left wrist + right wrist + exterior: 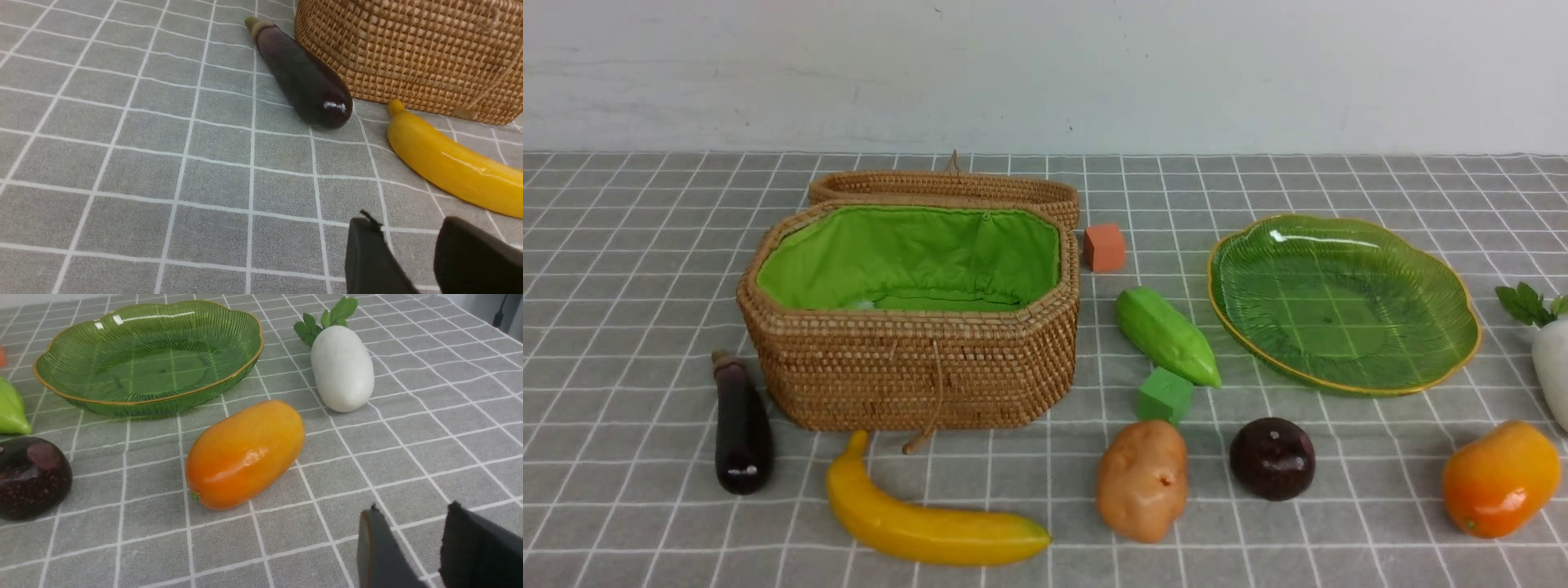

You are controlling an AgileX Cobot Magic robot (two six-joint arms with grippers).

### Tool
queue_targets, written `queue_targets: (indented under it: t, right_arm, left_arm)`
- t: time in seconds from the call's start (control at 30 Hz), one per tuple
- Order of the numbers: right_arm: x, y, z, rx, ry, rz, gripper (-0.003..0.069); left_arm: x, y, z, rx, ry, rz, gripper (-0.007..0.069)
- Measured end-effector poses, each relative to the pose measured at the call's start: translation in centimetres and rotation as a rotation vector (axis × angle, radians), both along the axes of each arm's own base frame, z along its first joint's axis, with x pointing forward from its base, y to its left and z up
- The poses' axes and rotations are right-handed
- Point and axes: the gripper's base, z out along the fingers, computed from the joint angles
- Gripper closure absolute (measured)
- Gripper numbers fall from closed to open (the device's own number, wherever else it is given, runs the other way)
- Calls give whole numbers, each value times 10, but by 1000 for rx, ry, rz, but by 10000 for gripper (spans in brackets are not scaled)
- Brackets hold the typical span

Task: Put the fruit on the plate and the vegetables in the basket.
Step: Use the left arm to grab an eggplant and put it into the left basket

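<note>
1. The basket [907, 376] stands open on the left of the desk [645, 286], its lid [947, 189] folded back behind it; the plate [1339, 384] sits to the right, holding nothing.
2. Fruit: the banana [923, 523] lies in front of the basket; the plum [1272, 457] sits in front of the plate; the mango [1500, 479] lies farther right.
3. Vegetables: the eggplant [742, 429] lies just left of the basket; the gourd [1166, 335] lies between basket and plate; the potato [1141, 479] sits beside the plum; the radish [1553, 367] lies at the right edge, near the plate.
4. An orange cube [1104, 247] and a green cube [1164, 394] belong to neither group; the green one sits just beside the gourd's tip.
5. The left claw [408, 224] hangs low near the banana and eggplant, fingers apart, gripping nothing; the right claw [412, 514] is likewise parted and bare, near the mango.
6. The toys look glossy and hard, so probably light, stiff and slippery; the plum and mango may roll or squirt out of a pinch, so grip them across the middle; take the long pieces at mid-length, across the narrow width; the plate looks like glass, so a gentle set-down seems wise.
</note>
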Motion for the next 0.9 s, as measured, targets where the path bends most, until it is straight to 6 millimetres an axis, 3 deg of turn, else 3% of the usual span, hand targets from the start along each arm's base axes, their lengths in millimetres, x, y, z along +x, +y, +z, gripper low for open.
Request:
queue_targets:
  t: [0.1,0.2,0.33,0.47,0.53,0.6,0.67,0.7,0.83,0.9]
  right_arm:
    - [0,0,0,0,0,0,417]
    - [0,0,0,0,0,0,417]
    - [0,0,0,0,0,0,417]
    - [0,0,0,0,0,0,417]
    - [0,0,0,0,0,0,417]
    - [0,0,0,0,0,0,417]
    - [0,0,0,0,0,0,417]
    - [0,0,0,0,0,0,417]
    - [1,0,1,-14,-21,8,417]
    - [3,5,6,85,-103,36,417]
  left_arm:
    - [2,-1,5,-55,-56,9,386]
    - [3,-2,14,-246,-134,33,386]
    - [5,0,32,-693,-285,98,386]
    - [4,5,40,-842,-371,128,395]
    - [4,5,41,-850,-374,127,412]
    - [4,0,56,-777,-306,89,526]
    - [5,-3,66,-703,-259,70,578]
    - [10,-7,81,-567,-167,41,638]
    - [26,-15,109,-302,85,-41,638]
    - [33,-19,114,-188,266,-107,638]
